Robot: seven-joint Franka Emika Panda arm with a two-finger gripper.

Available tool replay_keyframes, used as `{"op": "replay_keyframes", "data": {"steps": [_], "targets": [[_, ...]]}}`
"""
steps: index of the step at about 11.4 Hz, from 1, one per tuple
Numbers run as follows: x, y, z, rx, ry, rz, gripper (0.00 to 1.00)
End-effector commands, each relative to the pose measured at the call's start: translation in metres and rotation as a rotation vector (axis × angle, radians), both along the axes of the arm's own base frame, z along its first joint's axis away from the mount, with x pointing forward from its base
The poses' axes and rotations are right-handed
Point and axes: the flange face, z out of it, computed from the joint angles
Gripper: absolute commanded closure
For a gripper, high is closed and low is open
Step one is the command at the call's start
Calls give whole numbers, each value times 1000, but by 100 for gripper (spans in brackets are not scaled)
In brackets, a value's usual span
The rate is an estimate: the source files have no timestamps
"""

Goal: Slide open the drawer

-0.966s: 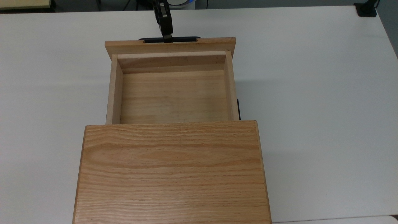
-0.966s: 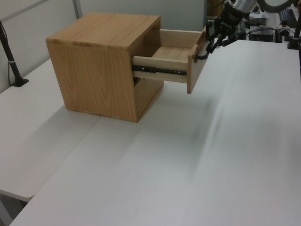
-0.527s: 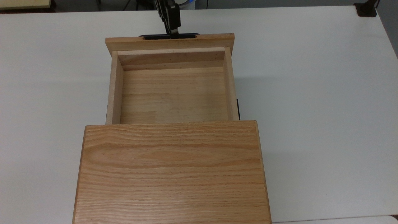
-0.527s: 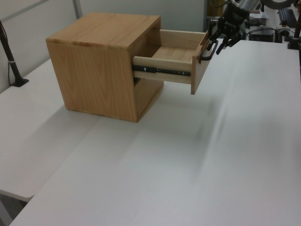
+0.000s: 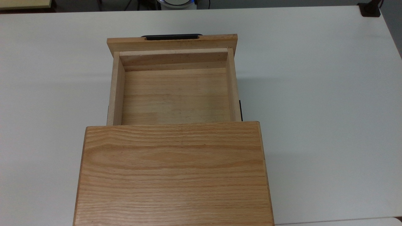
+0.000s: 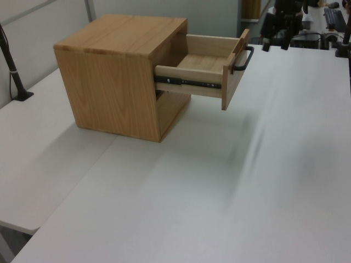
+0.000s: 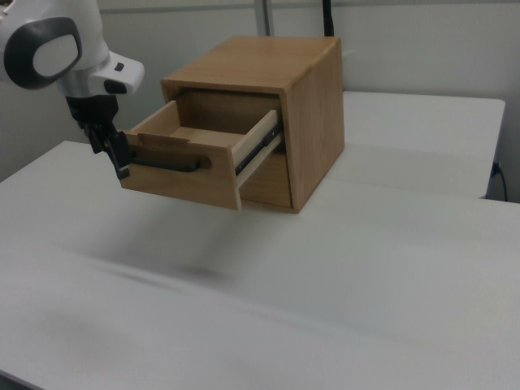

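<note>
Gripper [image 7: 116, 154] first: it hangs at the end of the white robot arm [image 7: 49, 53], just off the end of the black handle [image 7: 162, 165]. In the right view it sits at about 9 o'clock from the handle. It does not seem to hold the handle. In the left view the gripper [image 6: 274, 45] shows two dark fingers [image 6: 265, 46] hanging down with a gap between them and nothing inside, so it looks let go and spread apart, near the handle [image 6: 243, 58] but not touching it.

Next comes the drawer [image 5: 174, 94]. It is a light wooden tray, and it sticks far out of the big wooden cabinet [image 5: 172, 172]. In the top view the drawer points to 12 o'clock from the cabinet, and its handle [image 5: 171, 37] runs from 9 o'clock to 3 o'clock across the front panel. The inside of the drawer has nothing in it. A black slide rail [image 6: 189, 83] shows along its side.

Everything stands on a white table [image 5: 314, 94].

I think the opening job looks about done. If the drawer needs more pulling, the gripper is right beside the handle and would pull away from the cabinet, along the rail.
</note>
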Motion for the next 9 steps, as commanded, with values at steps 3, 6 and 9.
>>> {"op": "replay_keyframes", "data": {"steps": [3, 6, 9], "targets": [[31, -32, 23, -234, 120, 411, 0], [58, -59, 22, -242, 123, 440, 0], [57, -72, 25, -235, 129, 419, 0]]}}
